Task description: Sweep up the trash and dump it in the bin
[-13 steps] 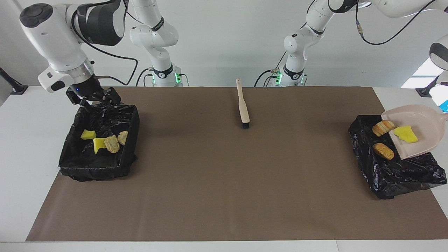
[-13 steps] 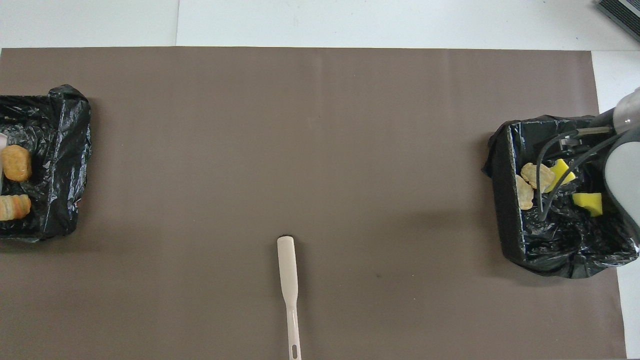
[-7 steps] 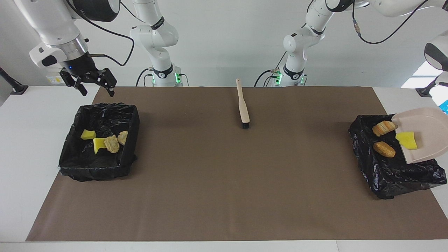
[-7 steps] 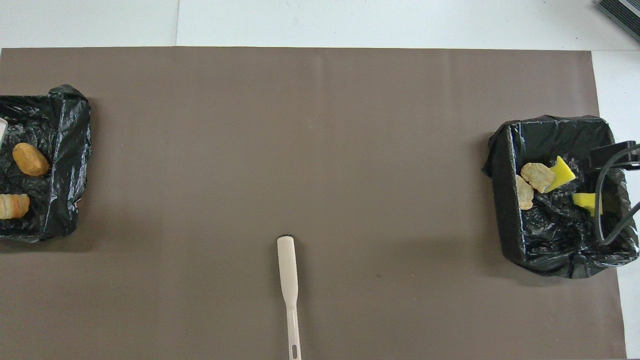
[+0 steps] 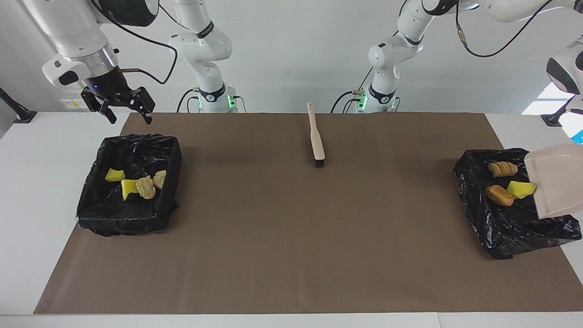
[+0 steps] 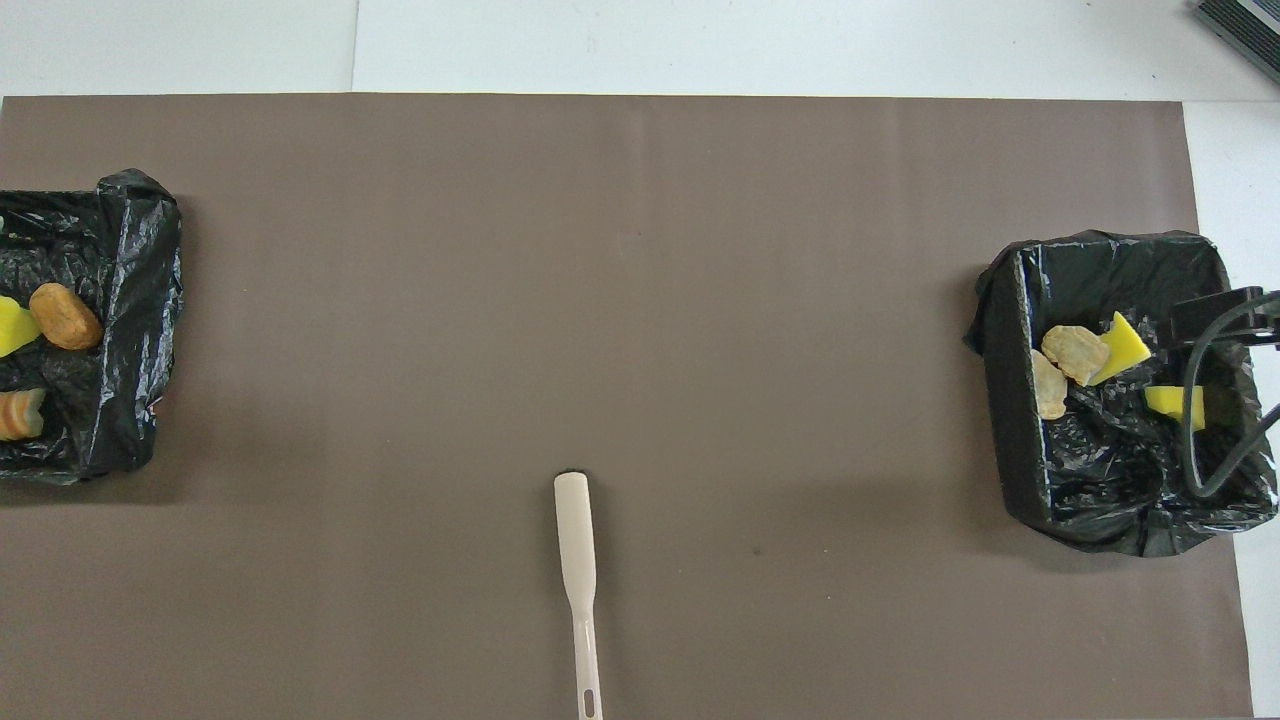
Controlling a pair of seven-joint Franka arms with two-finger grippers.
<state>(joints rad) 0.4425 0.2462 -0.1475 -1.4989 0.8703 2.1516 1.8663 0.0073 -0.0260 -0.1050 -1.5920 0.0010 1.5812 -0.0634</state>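
- Since all trash sits in bins, sweeping looks done
- Right hand hangs open, empty
- Left hand's out of view; dustpan tipped over bin

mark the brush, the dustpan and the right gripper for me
brush (image 5: 317,146): facing view, on the flat head above the bristles.
dustpan (image 5: 556,184): facing view, on its tilted pan face.
right gripper (image 5: 129,115): facing view, midway between its open fingers.
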